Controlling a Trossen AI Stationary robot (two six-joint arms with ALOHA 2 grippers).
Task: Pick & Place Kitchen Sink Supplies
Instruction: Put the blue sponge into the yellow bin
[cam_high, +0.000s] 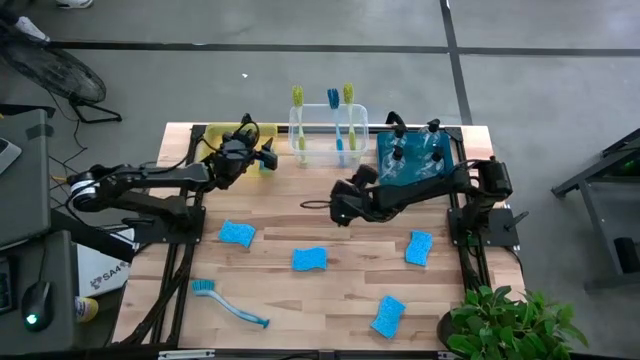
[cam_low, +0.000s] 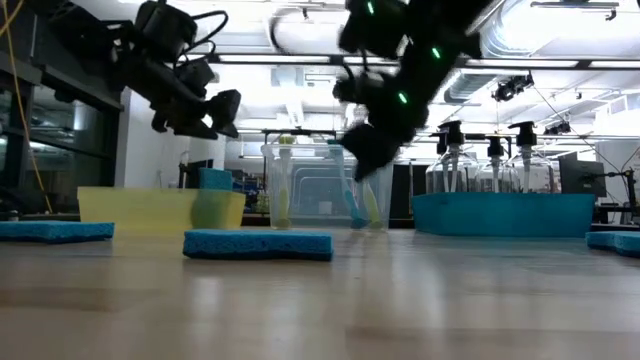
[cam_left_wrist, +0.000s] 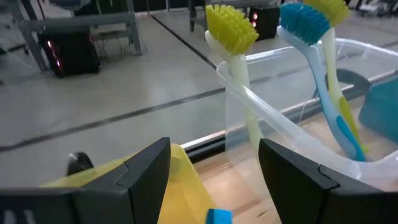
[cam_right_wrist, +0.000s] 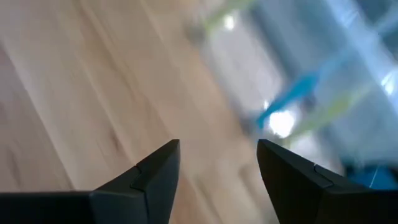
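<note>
landmark: clear rectangular plastic bin (cam_high: 322, 140), three long-handled dish brushes upright inside. left gripper (cam_high: 262, 157) just left of it, over yellow bin (cam_high: 213, 135), fingers apart, empty. right gripper (cam_high: 338, 210) just in front, fingers apart, empty. blue rectangular sponges (cam_high: 310, 259) farther in front, loose on table; judgement: descend square over nearest sponge, close across short sides.

Four bright-blue sponges (cam_high: 237, 233), (cam_high: 309, 260), (cam_high: 419, 248), (cam_high: 388, 316) lie flat on the wooden table (cam_high: 330, 225), spread in front of the clear bin (cam_high: 303, 146). A blue dish brush (cam_high: 228, 303) lies nearer the front. Three brushes (cam_high: 333, 110) stand upright inside the clear bin. Spray bottles (cam_high: 412, 155) stand just beside it.
</note>
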